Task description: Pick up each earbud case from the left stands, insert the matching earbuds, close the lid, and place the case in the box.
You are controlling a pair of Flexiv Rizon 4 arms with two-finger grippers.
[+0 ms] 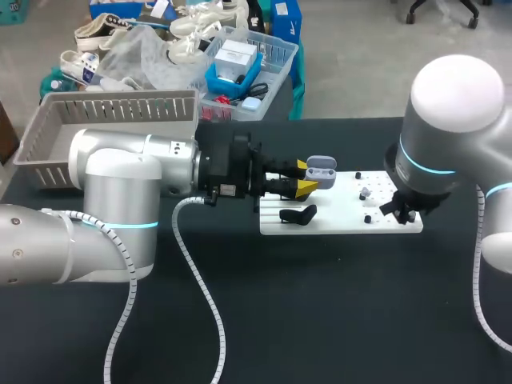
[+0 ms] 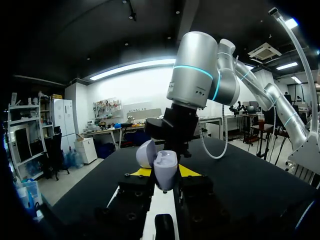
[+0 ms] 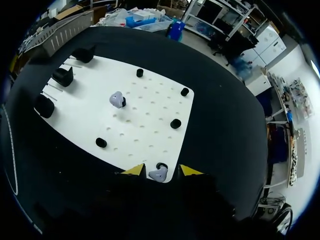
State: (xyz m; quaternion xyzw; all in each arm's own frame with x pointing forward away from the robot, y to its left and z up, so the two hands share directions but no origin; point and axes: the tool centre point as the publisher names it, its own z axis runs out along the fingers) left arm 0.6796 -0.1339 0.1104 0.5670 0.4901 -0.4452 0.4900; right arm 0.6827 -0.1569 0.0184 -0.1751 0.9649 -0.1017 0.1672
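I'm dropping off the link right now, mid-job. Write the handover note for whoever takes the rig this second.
Left gripper: shut on the earbud case, lid open, held above the left end of the white board.
Right gripper: open, down at the board's edge, with one earbud between its fingers, not gripped.
Second earbud: on the board, beside a black peg.
Box: at the table's far left corner.
Done: case picked up, lid open.
Left: put both earbuds in, close the lid, place the case in the box.
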